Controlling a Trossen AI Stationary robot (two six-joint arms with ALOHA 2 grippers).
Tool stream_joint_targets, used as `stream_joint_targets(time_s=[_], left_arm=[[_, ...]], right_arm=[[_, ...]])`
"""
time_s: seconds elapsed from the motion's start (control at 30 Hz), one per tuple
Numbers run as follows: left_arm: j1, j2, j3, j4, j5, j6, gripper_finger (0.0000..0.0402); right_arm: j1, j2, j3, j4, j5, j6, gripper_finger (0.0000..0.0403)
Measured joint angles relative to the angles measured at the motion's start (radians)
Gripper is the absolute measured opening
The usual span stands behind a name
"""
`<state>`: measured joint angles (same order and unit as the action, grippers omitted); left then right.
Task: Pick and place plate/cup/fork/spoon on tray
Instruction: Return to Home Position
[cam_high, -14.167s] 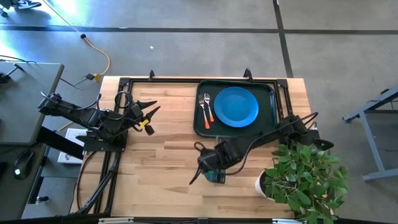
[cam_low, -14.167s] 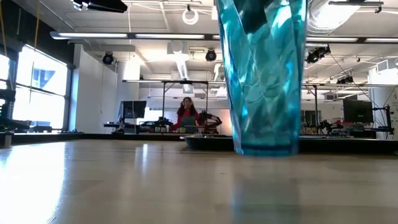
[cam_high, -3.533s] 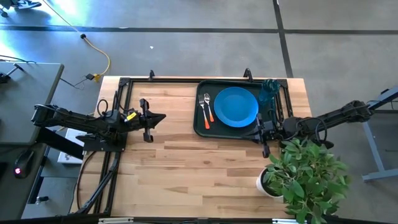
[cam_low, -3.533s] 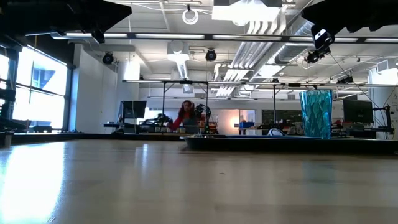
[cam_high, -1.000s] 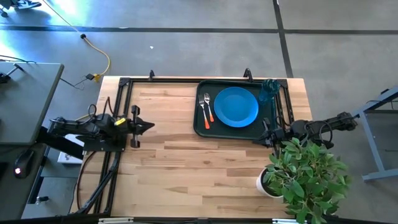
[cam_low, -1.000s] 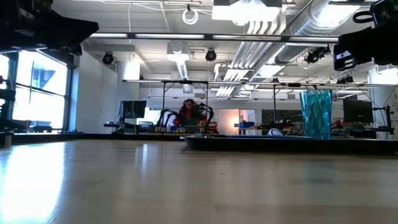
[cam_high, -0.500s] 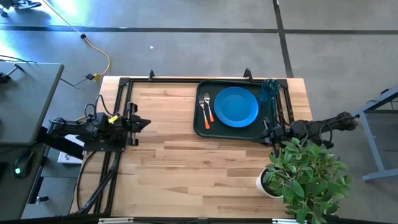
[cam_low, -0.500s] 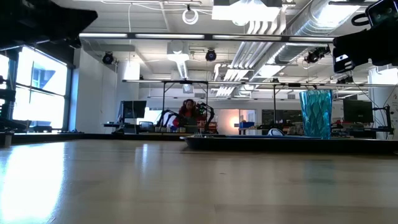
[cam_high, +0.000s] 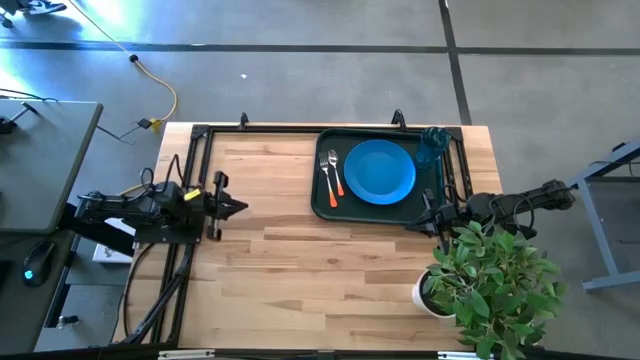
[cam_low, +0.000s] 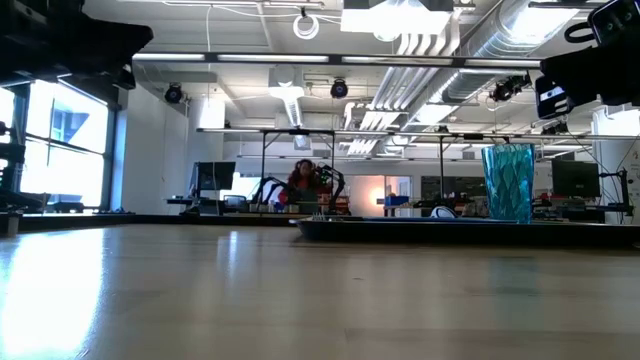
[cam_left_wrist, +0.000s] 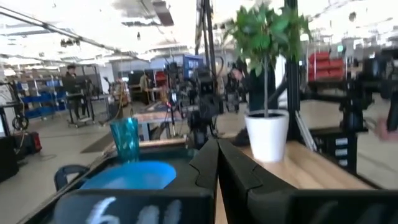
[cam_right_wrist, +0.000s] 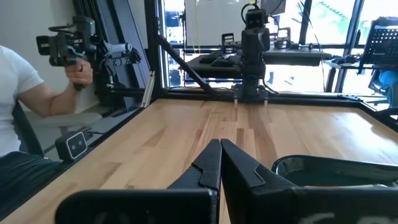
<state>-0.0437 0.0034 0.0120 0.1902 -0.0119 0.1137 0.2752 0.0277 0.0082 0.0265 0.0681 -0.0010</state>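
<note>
Plate (cam_high: 380, 171), cup (cam_high: 431, 146), fork (cam_high: 325, 176), spoon (cam_high: 335, 170) all sat on tray (cam_high: 322, 205); task looked done. Left hand (cam_high: 236, 207) and right hand (cam_high: 426, 213) pinched closed, empty, parked at table (cam_high: 300, 260) edges.

Even, bright overhead light fills the room. In the low view ceiling strip lamps (cam_low: 300, 59) glare and the near tabletop (cam_low: 300, 300) is blurred, with pale reflections. The left wrist view is soft throughout. Windows (cam_right_wrist: 205, 28) behind the right wrist view are blown out white.
</note>
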Motion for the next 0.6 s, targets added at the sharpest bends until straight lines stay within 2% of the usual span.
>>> stream_joint_targets(time_s=[0.17,0.33,0.6], left_arm=[[0.0,0.0,0.0,0.009,-0.006,-0.058,0.0],[-0.006,0.0,0.0,-0.134,-0.044,-0.109,0.0],[-0.006,0.003,0.0,-0.172,-0.061,-0.095,0.0]], right_arm=[[0.0,0.0,0.0,0.0,0.0,0.001,0.0],[0.0,0.0,0.0,0.0,0.0,0.001,0.0],[0.0,0.0,0.0,0.0,-0.001,0.001,0.0]])
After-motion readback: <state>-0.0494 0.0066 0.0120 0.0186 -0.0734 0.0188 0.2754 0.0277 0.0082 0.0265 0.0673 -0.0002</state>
